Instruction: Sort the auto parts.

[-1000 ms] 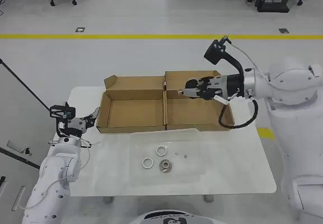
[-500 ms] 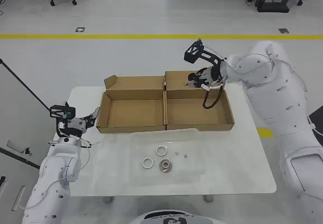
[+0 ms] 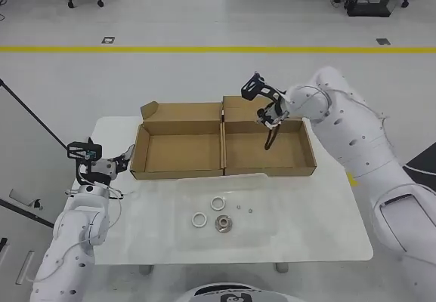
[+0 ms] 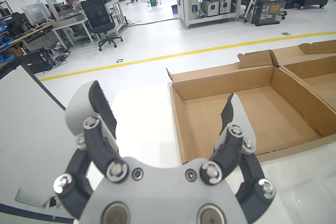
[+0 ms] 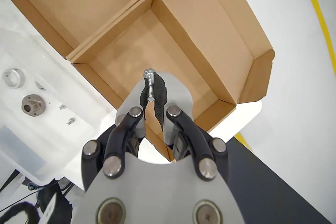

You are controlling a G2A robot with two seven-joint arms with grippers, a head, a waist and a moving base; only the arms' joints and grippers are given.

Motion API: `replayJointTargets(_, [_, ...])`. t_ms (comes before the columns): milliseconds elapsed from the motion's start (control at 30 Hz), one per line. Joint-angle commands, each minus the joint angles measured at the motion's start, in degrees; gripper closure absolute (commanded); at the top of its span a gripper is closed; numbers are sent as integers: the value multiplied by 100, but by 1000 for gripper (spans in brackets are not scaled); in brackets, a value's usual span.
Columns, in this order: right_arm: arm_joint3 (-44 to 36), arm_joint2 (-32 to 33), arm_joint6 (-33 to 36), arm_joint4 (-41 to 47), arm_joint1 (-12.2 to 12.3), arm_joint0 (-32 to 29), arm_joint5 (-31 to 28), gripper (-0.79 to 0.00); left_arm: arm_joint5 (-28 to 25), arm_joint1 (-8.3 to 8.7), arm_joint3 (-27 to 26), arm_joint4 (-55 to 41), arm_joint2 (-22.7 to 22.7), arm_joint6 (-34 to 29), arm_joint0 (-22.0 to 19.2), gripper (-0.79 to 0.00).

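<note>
My right gripper (image 5: 152,89) is shut on a threaded bolt (image 5: 149,84) with a hex head, pinched upright between the black pads. It hangs above the right cardboard box (image 5: 199,33), over that box's far part (image 3: 252,155) in the top view, where the gripper (image 3: 267,124) points down. Nearer the robot, on a clear tray (image 3: 157,219), lie two white rings (image 3: 218,203) (image 3: 200,220), a metal flanged hub (image 3: 223,223) and tiny screws (image 3: 244,209). My left gripper (image 4: 168,107) stands open and empty at the table's left edge, beside the left box (image 4: 244,114).
The two open cardboard boxes (image 3: 180,151) sit side by side at the back of the white table (image 3: 316,219). In the right wrist view the hub (image 5: 32,104), a ring (image 5: 13,77) and small screws (image 5: 70,120) lie on the tray.
The right arm has swung round, carrying its gripper toward the far side of the right box and turning it to point down. The left arm has kept still.
</note>
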Motion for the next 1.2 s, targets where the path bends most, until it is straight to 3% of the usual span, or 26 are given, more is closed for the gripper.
replayJointTargets(0, [103, -104, -6, -54, -32, 15, 37, 0, 0, 0, 0, 0, 0, 0, 0, -785])
replayJointTargets(400, [693, -381, 186, -249, -121, 49, 145, 0, 0, 0, 0, 0, 0, 0, 0, -785])
replayJointTargets(1000, [675, -260, 310, -97, -74, -83, 179, 0, 0, 0, 0, 0, 0, 0, 0, -785])
replayJointTargets(1167, [838, -324, 379, -444, -73, -150, 649, 0, 0, 0, 0, 0, 0, 0, 0, -785])
